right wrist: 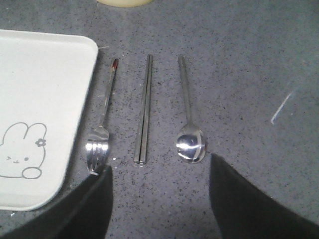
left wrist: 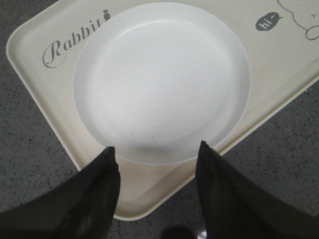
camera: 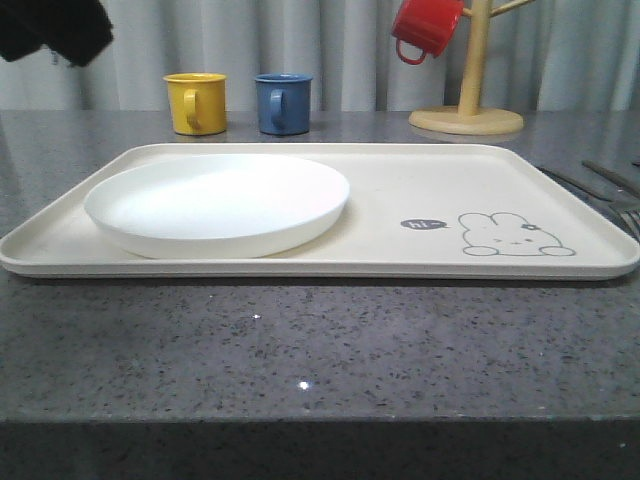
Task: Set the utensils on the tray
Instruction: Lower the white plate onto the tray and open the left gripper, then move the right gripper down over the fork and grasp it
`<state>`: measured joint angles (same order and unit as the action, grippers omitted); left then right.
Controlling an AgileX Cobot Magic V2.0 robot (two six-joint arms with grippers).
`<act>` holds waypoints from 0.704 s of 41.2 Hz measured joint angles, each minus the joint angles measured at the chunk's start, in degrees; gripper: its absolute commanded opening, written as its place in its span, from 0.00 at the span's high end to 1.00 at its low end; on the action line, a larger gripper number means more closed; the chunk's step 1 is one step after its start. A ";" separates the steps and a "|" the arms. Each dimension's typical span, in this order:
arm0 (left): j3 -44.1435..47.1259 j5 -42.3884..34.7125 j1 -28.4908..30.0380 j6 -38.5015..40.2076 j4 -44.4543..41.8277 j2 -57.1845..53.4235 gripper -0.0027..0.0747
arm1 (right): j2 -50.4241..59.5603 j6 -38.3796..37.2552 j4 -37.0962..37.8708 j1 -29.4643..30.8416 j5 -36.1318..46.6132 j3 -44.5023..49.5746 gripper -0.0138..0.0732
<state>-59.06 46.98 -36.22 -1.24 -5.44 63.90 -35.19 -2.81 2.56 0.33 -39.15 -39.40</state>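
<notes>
Plate [camera: 217, 203]: sat on the tray's [camera: 400, 180] left half.
Fork [right wrist: 101, 129], chopsticks [right wrist: 144, 112], spoon [right wrist: 188, 119]: lay side by side on the counter [camera: 320, 350] — off the tray, just right of it.
Left gripper [left wrist: 155, 154]: part open above the plate, empty.
Right gripper [right wrist: 159, 172]: released — above the chopsticks.

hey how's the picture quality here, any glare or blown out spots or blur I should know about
Front view: the plate is nearly blown out and small glints dot the countertop. Left wrist view: the plate's centre is washed out, the open left end effector dark and soft-edged. Right wrist view: bright glare on the spoon bowl and fork tines; the chopsticks read clearly; the open right end effector is blurred.
</notes>
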 measured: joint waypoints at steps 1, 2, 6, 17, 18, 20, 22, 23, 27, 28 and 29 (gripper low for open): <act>0.70 -0.14 0.00 0.17 0.00 -1.16 0.51 | 0.00 0.00 0.00 0.00 0.00 0.00 0.32; 1.37 -0.26 0.00 0.27 0.00 -2.34 0.51 | 0.00 0.00 0.00 0.00 0.00 0.00 0.32; 4.55 -0.83 0.00 0.54 0.23 -7.66 0.51 | 0.00 0.00 0.00 0.00 0.00 0.00 0.32; 8.80 -1.79 0.00 0.54 0.47 -15.85 0.51 | 0.00 0.10 0.00 0.00 0.00 0.00 0.32; 8.80 -1.79 0.00 0.54 0.47 -16.11 0.51 | 0.00 0.10 0.00 0.00 0.00 0.00 0.32; 8.90 -1.79 0.00 0.54 0.47 -16.37 0.51 | 0.00 0.10 0.00 0.00 0.00 0.00 0.32; 8.90 -1.82 0.00 0.54 0.47 -16.36 0.51 | 0.00 0.10 0.00 0.00 0.00 0.00 0.32; 8.90 -1.82 0.00 0.54 0.47 -16.36 0.51 | 0.00 0.10 0.00 0.00 0.00 0.00 0.32; 8.90 -1.82 0.00 0.54 0.47 -16.36 0.51 | 0.00 0.10 0.00 0.00 0.00 0.00 0.32; 8.90 -1.92 0.00 0.54 0.47 -16.36 0.51 | 0.00 0.10 0.00 0.00 0.00 0.00 0.32; 8.90 -1.92 0.00 0.54 0.47 -16.36 0.51 | 0.00 0.10 0.00 0.00 -0.15 0.00 0.32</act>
<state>-50.16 45.06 -36.22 -0.70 -4.97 47.54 -35.19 -2.72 2.56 0.33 -39.30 -39.40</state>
